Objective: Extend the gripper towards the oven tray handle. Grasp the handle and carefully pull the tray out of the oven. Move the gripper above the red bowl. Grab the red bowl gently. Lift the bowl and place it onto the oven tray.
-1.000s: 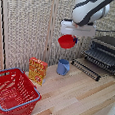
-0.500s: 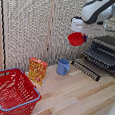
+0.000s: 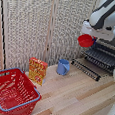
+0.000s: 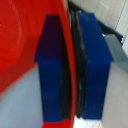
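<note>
Since the bowl (image 3: 86,40) is pinched by its thin rim between the hand's (image 4: 73,70) closed fingers (image 4: 95,65), it is judged light, stiff, slippery — hung just beneath the hand, above the tray (image 3: 96,61).

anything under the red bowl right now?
Nothing touches it: the red bowl hangs in the air, pinched at its rim by the claw, near the pulled-out tray. Whether it is directly over the tray cannot be told.
</note>
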